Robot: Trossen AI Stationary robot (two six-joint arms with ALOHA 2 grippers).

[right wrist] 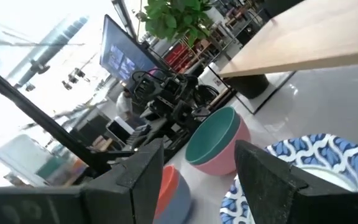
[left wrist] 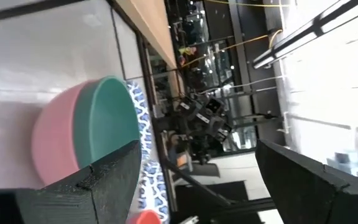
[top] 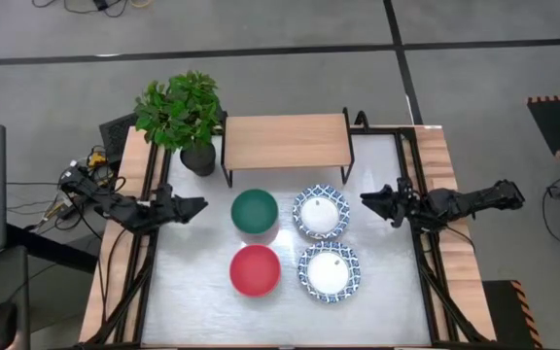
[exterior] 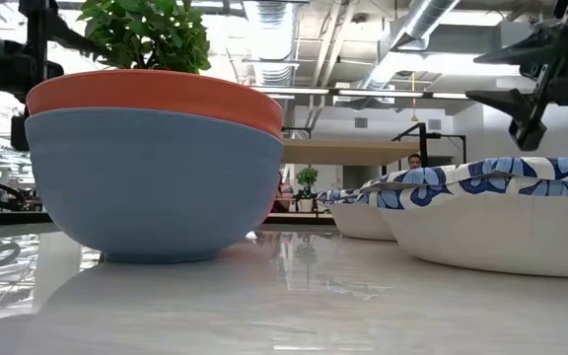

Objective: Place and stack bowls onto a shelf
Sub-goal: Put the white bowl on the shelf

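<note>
Bowls, some nested, rest on their bases on the white table in a square. A teal-green bowl nested in a pink one [top: 254, 211] sits far left and a red bowl nested in a grey-blue one [top: 255, 269] near left. Two white bowls with blue rims [top: 321, 212] [top: 328, 271] sit to their right. The light-wood shelf [top: 285, 141] stands on black legs behind them, with nothing on it. My left gripper [top: 199, 205] hovers open left of the green bowl [left wrist: 98, 134], pointing level at it. My right gripper [top: 366, 199] hovers open right of the far white bowl [right wrist: 303, 165].
A potted plant [top: 183, 112] in a black pot stands at the shelf's left end. Wooden rails [top: 436, 224] and black frame bars run along the table's left and right sides. Bare tabletop [top: 192, 292] lies left of and in front of the bowls.
</note>
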